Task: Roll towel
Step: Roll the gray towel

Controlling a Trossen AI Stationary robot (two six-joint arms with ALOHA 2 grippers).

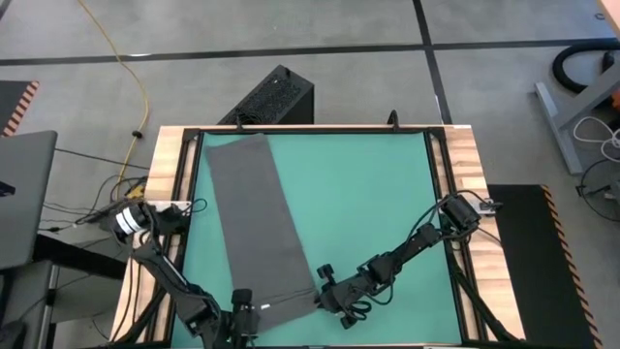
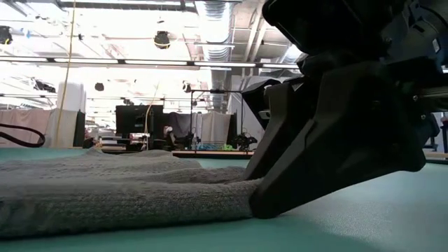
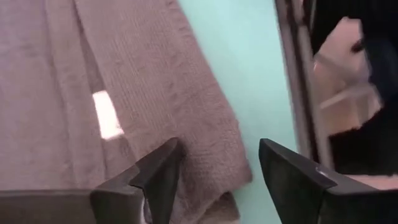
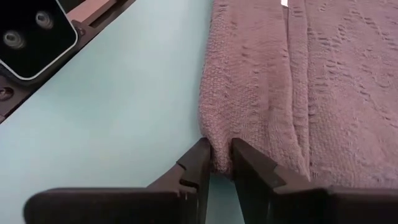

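Grey and coarsely woven, the towel (image 1: 260, 228) lies flat as a long strip on the green mat (image 1: 368, 204) of the bench (image 1: 468, 155), running from the far left part of the mat toward the near edge at a slight slant. Its weave shows clearly in the right wrist view, with folds or ridges across the cloth's width. A small white tag (image 3: 107, 114) sits on the cloth near its near end.

At the near right corner of the towel, the right end effector (image 4: 216, 163) is part open around the cloth's edge, a small bit of fabric between its fingers. The left end effector (image 3: 214, 171) stands open above the near left corner, its fingers (image 3: 163, 171) apart with cloth and mat showing between them, gripping nothing.

From table height, the dark bulk of an end effector (image 2: 336, 119) fills the right half of the picture and meets the towel's end (image 2: 126, 199); the contact point itself is hidden. From above, the near end of the towel is partly covered by both arms.
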